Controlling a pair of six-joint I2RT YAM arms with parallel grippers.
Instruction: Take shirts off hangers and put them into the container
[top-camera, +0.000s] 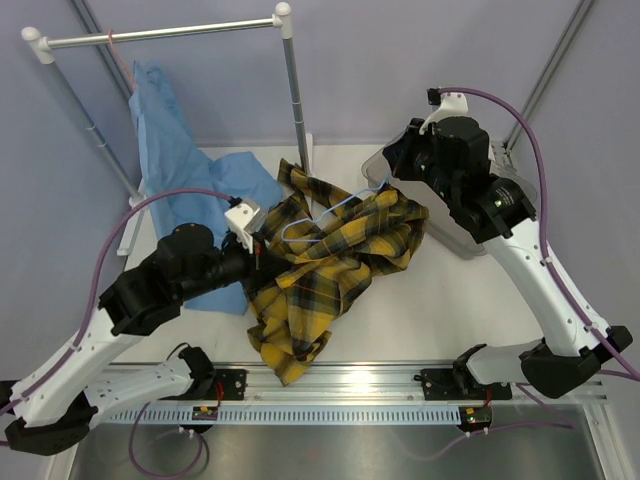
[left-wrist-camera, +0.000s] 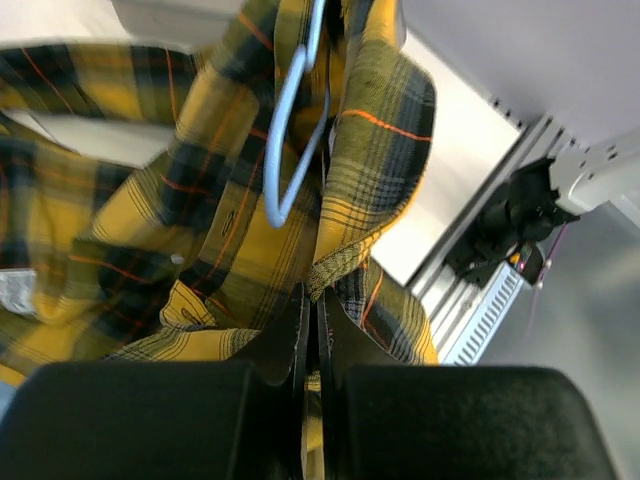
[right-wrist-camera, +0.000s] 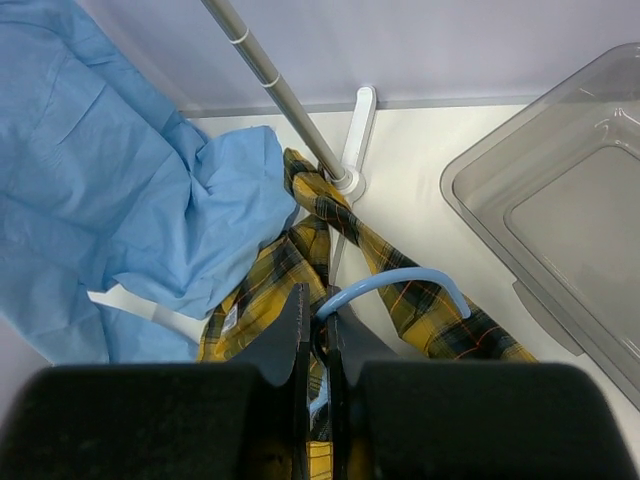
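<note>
the plaid shirt (top-camera: 330, 270) hangs crumpled over the table (top-camera: 430, 320), between the two grippers. the light blue hanger (top-camera: 318, 222) is on top of it, and part of its wire goes under the fabric. the left gripper (left-wrist-camera: 312, 300) has its fingers together, clamped on a fold of the plaid shirt at the very tips; the hanger lies just ahead of them. the right gripper (right-wrist-camera: 318, 305) is closed on the curved hook of the light blue hanger, above the plaid shirt. the container (right-wrist-camera: 560, 230) stands near the right gripper, to the right of its fingers. the light blue shirt (top-camera: 170, 150) hangs from the rack (top-camera: 165, 33), and its lower part rests on the table just beside the left gripper.
</note>
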